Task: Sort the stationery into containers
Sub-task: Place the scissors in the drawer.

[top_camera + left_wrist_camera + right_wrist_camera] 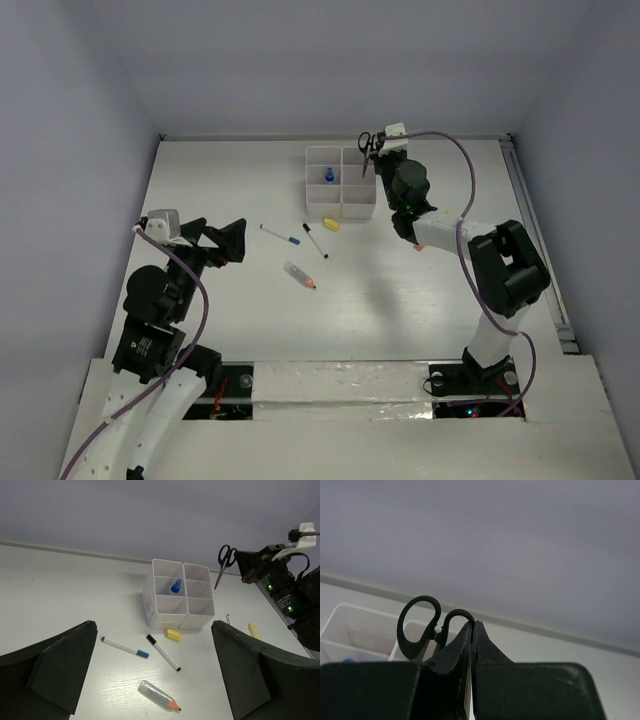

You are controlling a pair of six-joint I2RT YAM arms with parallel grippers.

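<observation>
Black-handled scissors [370, 148] hung clamped in the right gripper [381, 156] above the white tray [341, 212], which held one blue-topped piece [329, 175]. A blue-capped pen [280, 236], a black-capped pen [315, 241], a yellow eraser [331, 224] and a tube [300, 275] lay outside; the left gripper [238, 243] gaped empty.

A white bench [230, 320] is enclosed on the left, far and right sides by plain, pale grey walls [330, 60]. A narrow rail [524, 190] is seen along its right edge. The scene is lit softly and evenly.

The scissors [221, 569] are black, the tray [170, 612] white, the eraser [173, 635] yellow.
</observation>
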